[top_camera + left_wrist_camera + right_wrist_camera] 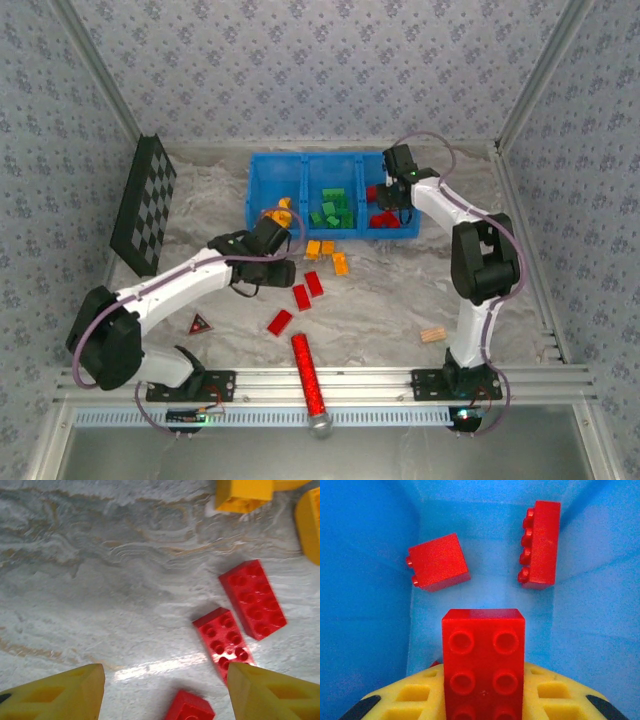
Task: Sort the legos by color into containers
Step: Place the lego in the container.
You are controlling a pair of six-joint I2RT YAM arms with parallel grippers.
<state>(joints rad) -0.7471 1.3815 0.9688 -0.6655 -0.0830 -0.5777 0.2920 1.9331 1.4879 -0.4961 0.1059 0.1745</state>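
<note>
Walls [300,60]: three, papered pale grey-blue, small repeating floral print.
Posts [97,70]: bare metal, slanting up both back corners.
Tabletop [400,300]: marbled white, grey and tan; matte; meets the walls on three sides.
Rails [350,378]: ribbed aluminium, running along the near edge.
Board [143,205]: black checkered, tilted up by the left wall.
Light: even and soft; one pale sheen [160,667] on the tabletop.

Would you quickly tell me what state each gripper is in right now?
Left gripper: open, holding nothing.
Right gripper: shut on a red lego.
</note>
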